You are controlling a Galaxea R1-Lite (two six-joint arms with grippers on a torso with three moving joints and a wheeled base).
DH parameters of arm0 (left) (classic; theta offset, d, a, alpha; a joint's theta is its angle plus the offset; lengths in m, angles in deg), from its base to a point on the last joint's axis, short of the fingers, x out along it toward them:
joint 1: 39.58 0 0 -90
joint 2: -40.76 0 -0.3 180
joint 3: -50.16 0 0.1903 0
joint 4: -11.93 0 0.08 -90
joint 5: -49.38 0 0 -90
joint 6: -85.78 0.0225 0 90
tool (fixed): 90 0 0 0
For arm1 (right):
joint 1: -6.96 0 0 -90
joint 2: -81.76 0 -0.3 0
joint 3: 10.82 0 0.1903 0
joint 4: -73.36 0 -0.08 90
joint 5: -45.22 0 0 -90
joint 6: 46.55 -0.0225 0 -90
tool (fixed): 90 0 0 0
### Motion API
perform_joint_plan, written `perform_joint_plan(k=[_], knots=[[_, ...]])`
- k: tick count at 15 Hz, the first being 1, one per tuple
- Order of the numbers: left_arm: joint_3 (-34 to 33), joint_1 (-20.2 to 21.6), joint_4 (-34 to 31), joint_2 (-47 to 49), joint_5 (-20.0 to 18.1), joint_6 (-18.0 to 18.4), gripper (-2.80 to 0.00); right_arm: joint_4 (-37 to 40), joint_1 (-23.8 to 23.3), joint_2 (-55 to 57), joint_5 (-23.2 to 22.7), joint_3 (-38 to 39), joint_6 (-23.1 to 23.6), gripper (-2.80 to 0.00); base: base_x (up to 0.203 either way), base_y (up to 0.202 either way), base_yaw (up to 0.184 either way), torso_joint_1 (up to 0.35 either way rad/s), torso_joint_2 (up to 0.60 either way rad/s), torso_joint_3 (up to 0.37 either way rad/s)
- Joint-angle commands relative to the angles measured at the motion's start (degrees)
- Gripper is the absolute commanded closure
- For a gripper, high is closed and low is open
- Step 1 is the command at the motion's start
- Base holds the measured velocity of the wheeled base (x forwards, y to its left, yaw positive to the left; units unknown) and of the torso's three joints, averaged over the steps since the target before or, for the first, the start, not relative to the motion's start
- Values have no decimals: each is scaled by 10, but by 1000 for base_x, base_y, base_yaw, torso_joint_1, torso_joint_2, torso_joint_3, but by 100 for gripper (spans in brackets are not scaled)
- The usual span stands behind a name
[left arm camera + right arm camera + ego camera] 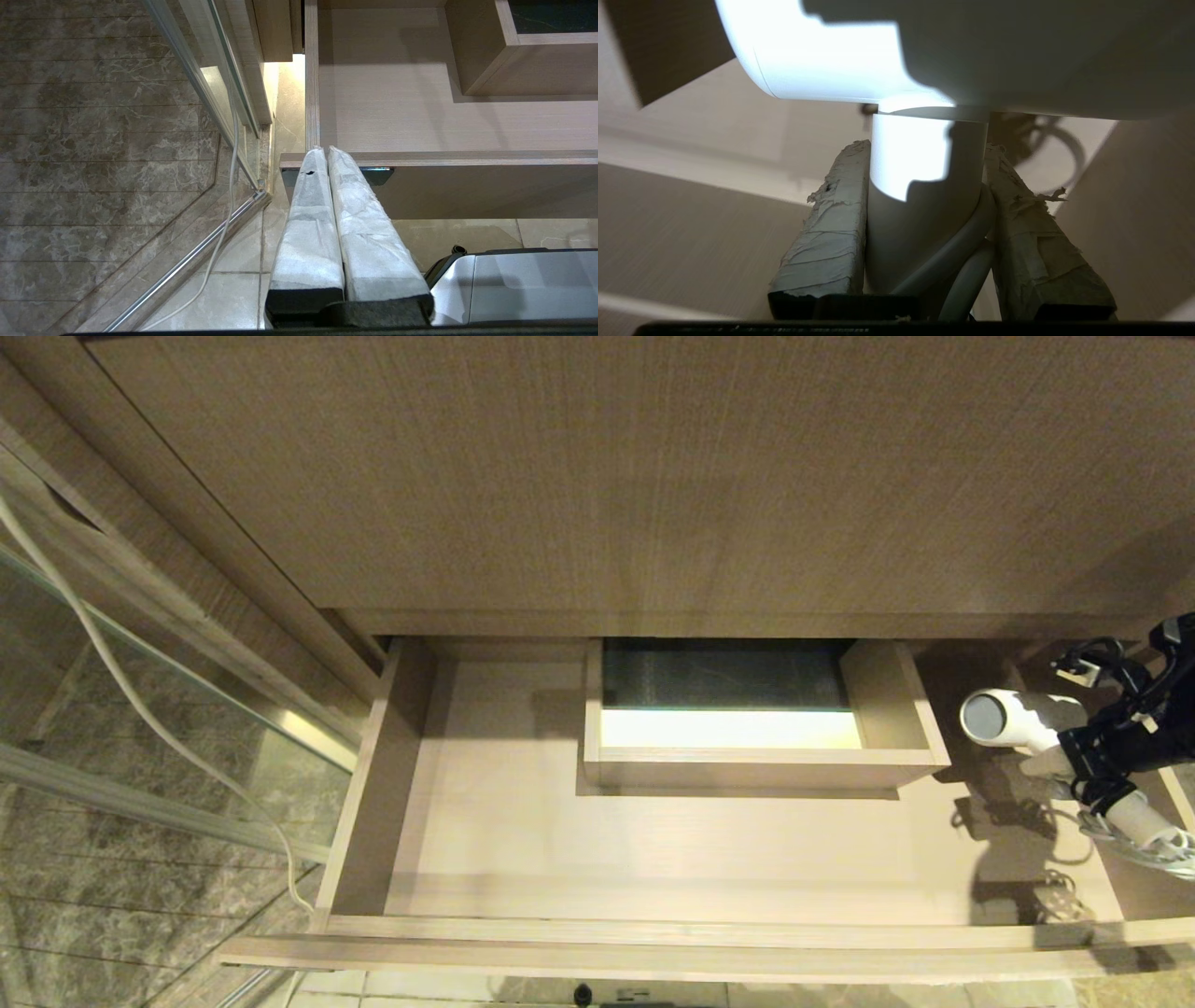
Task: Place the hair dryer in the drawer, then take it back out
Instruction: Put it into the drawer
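Observation:
The pale wood-grain drawer (653, 933) stands pulled out, with a boxed rectangular cut-out (756, 765) at its back middle. Over its right end, clear of the floor where its shadow falls, hangs the white hair dryer (1018, 721), dark grey end face pointing left. My right gripper (1088, 770) is shut on its handle. In the right wrist view the taped fingers (831, 224) of that gripper (924, 150) clamp the handle (920, 186) and part of the white cord (966, 242), under the barrel (971, 56). My left gripper (327, 151) is parked, shut and empty, in front of the drawer front (467, 186).
A tall wood-grain panel (653, 476) rises behind the drawer. To the left are a glass panel with a metal rail (187, 803) and a loose white cable (140, 709) on the marble floor. My base (514, 284) sits just in front of the drawer.

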Motion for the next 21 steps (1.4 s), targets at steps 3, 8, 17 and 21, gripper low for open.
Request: perform_joint_plan(k=[3,8,17,21], knots=[[0,0,0,0,0,0,0,-78,11,50,-2,-2,5,0,0,0,0,0,0,0],[0,0,0,0,0,0,0,-180,11,96,-2,-12,12,0,0,0,0,0,0,0],[0,0,0,0,0,0,0,-270,18,130,0,-17,48,-280,0,0,0,0,0,0],[0,0,0,0,0,0,0,-281,17,123,-1,-19,55,-280,0,0,0,0,0,0]])
